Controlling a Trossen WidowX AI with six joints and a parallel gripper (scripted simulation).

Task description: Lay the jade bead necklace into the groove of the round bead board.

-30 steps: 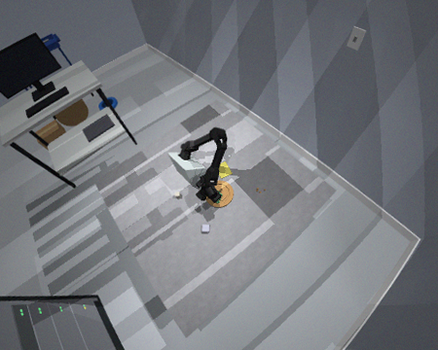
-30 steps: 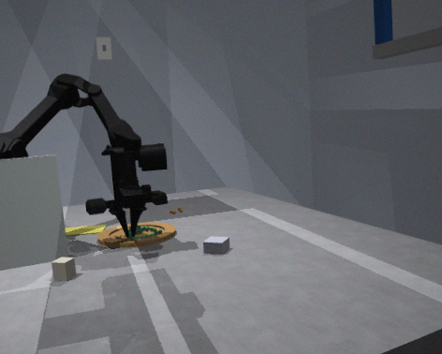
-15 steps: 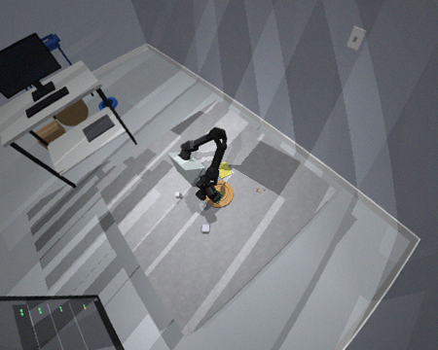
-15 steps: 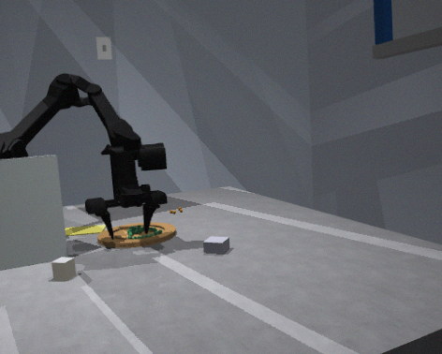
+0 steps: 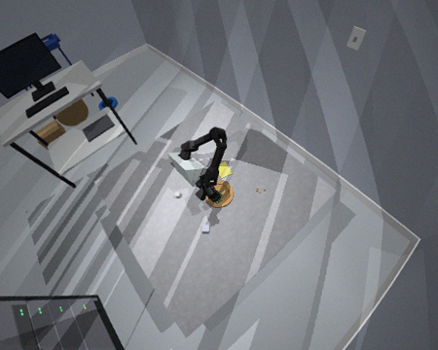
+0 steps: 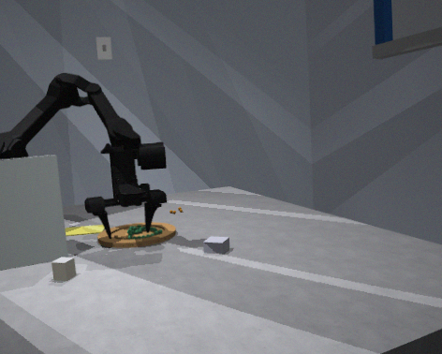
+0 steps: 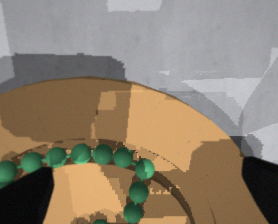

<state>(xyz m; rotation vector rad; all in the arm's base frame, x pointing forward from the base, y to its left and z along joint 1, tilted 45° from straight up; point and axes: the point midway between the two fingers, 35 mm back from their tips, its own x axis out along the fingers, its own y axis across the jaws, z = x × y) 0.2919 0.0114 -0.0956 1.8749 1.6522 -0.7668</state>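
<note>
The round wooden bead board [image 5: 229,195] [image 6: 170,230] [image 7: 165,117] lies flat below the gripper. The jade bead necklace [image 6: 136,229] [image 7: 81,153] lies on it. In the wrist view several green beads follow the groove's far arc, then the string turns sharply inward, off the groove, towards the board's middle. The groove right of that turn shows no beads. The near part of the necklace is out of the wrist view. My gripper [image 5: 210,196] [image 6: 129,234] [image 7: 148,170] is wide open and empty, its fingertips low over the board, on either side of the inward-turning beads.
A pale box [image 5: 186,169] [image 6: 28,211] stands under the arm's base. A yellow sheet [image 5: 224,170] [image 6: 84,230] lies beside the board. A whitish cube [image 5: 177,194] [image 6: 64,270], a lavender block [image 5: 205,228] [image 6: 217,245] and small orange bits [image 5: 260,190] [image 6: 176,211] lie around.
</note>
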